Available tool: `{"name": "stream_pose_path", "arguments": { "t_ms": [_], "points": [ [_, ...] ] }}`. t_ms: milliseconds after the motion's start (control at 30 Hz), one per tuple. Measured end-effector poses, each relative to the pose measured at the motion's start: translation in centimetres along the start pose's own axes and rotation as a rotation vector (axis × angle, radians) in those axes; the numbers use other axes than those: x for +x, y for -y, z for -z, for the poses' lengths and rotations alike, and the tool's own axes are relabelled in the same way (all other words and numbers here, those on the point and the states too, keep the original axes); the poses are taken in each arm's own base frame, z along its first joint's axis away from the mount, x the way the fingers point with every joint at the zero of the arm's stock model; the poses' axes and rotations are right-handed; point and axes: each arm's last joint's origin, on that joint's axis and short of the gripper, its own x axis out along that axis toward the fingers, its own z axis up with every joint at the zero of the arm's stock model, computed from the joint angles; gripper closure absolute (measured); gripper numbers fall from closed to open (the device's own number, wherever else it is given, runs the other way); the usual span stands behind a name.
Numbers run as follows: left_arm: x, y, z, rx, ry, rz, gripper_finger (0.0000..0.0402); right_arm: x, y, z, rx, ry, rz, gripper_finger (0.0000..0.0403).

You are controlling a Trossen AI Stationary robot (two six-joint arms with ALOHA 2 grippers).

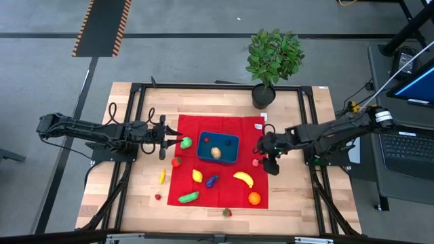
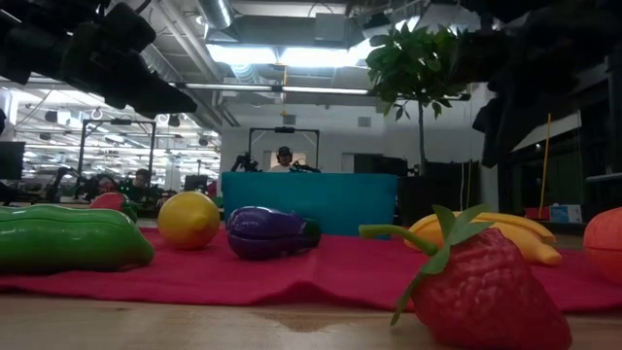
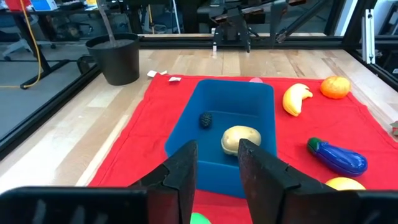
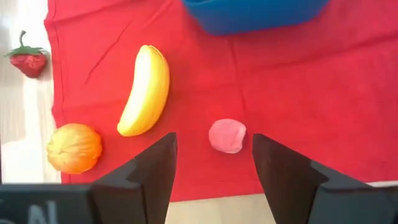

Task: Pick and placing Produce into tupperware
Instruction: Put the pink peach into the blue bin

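We find the cloth (image 1: pixel 224 190) spread on the counter (image 1: pixel 135 203), with the tub (image 1: pixel 218 148) on its far half. A potato (image 1: pixel 215 152) lies in the tub. Banana (image 1: pixel 243 178), orange (image 1: pixel 253 198) and eggplant (image 1: pixel 212 181) lie before the tub; a strawberry (image 1: pixel 226 212) sits off the cloth's near edge. The potted plant (image 1: pixel 270 64) stands behind.

We've got a big red cloth (image 1: pixel 224 193) spread over the middle of the wooden table (image 1: pixel 298 203), and a leafy potted plant (image 1: pixel 271 61) sitting at the far edge, off beyond the cloth from where the pincers hover. Past the table we can see a workshop room with a couple of people (image 2: pixel 142 181) seated way back.
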Motion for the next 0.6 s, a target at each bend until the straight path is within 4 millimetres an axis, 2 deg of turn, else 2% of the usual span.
{"name": "stream_pose_path", "arguments": {
  "t_ms": [233, 600],
  "points": [
    [0.0, 0.0, 0.0, -0.007, -0.001, 0.0, 0.0279, 0.4, -1.1, 0.6, -0.04, 0.037, 0.117, 0.0192],
    [0.0, 0.0, 0.0, -0.007, -0.004, 0.0, 0.0285, 3.8, -1.8, 1.0, -0.025, -0.036, 0.164, 0.0192]
  ]
}}
